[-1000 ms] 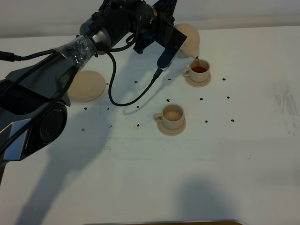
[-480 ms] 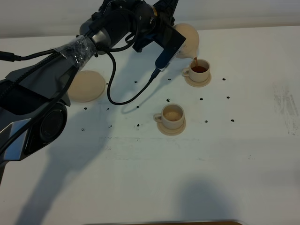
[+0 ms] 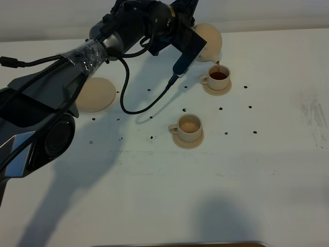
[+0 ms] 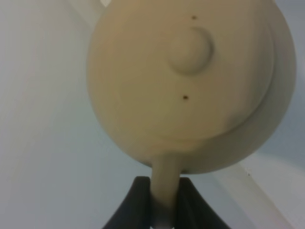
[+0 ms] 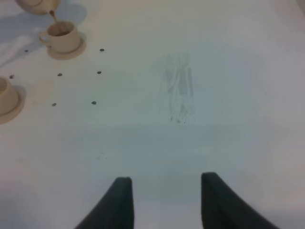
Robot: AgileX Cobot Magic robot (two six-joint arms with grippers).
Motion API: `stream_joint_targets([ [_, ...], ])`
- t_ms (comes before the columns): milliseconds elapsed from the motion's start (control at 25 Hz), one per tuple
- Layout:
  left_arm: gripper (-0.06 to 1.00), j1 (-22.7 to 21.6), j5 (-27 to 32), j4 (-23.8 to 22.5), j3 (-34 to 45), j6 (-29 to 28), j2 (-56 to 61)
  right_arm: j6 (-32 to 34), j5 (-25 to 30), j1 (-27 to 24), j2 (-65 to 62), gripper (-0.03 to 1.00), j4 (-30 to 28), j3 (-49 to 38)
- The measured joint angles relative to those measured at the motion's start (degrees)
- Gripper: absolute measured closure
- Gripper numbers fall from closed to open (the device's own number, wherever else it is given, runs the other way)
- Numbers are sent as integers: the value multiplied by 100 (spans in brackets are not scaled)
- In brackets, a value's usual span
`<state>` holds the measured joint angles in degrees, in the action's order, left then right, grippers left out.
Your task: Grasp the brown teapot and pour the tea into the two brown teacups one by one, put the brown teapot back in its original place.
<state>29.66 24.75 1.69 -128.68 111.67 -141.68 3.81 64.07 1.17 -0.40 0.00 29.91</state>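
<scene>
The brown teapot (image 3: 209, 42) hangs tilted at the back of the table, and a thin stream of dark tea runs from its spout into the far teacup (image 3: 218, 77) on its saucer. My left gripper (image 3: 189, 32) is shut on the teapot's loop handle (image 4: 165, 191); the lid knob (image 4: 190, 47) faces the left wrist camera. The near teacup (image 3: 188, 126) stands on its saucer, no tea visible in it. The wide saucer (image 3: 94, 94) lies bare at the left. My right gripper (image 5: 164, 191) is open and empty over bare table.
Small dark specks (image 3: 221, 109) dot the white table around the cups. A faint smudge (image 5: 180, 90) marks the table on the right. A black cable (image 3: 139, 105) loops down from my left arm above the table.
The teapot and my left gripper have shifted slightly to the right and up. Tea keeps running into the far cup. The right gripper has not moved.
</scene>
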Motion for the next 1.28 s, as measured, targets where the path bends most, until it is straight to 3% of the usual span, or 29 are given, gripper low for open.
stream_joint_targets([
  [1280,86,2,0,-13,0,248,0,0,0,0,0,62,0,0],
])
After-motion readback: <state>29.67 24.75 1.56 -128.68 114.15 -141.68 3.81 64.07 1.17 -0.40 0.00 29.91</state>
